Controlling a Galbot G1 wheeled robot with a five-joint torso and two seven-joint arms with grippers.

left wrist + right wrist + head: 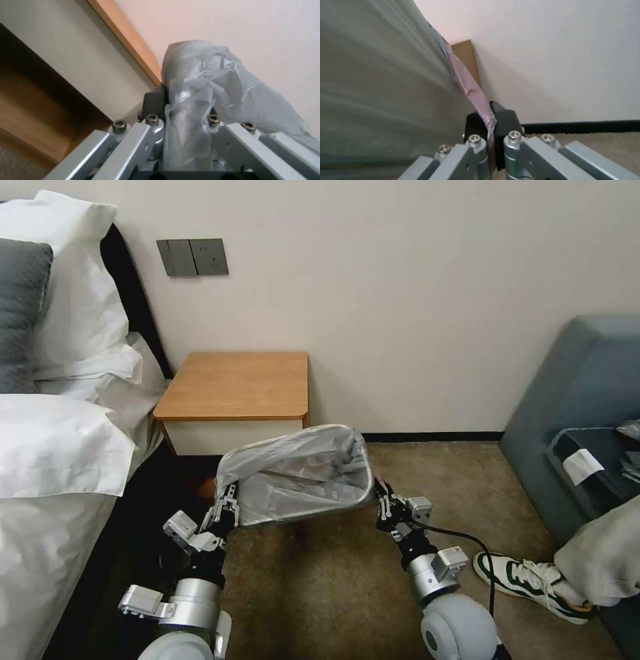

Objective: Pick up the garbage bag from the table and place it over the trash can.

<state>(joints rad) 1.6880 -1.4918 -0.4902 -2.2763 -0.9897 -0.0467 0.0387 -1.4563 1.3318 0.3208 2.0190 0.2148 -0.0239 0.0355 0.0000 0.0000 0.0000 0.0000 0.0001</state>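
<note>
The garbage bag (300, 473), grey and crinkly, is spread open in a rounded rectangle just in front of the table (233, 383), low over the carpet. The trash can is hidden under the bag; only a bin-like outline shapes the plastic. My left gripper (229, 501) is shut on the bag's near-left edge, with bunched plastic (190, 100) caught between its fingers. My right gripper (382, 500) is shut on the bag's right edge, and the pinkish rim (476, 92) runs down between its black pads (505, 120). The table's wooden edge (130, 40) passes close behind the left gripper.
A bed with white pillows (60, 433) stands at the left. A blue-grey sofa (580, 400) fills the right side. A person's white and green shoe (530, 579) rests on the carpet near my right arm. A black cable (467, 540) trails from the right wrist.
</note>
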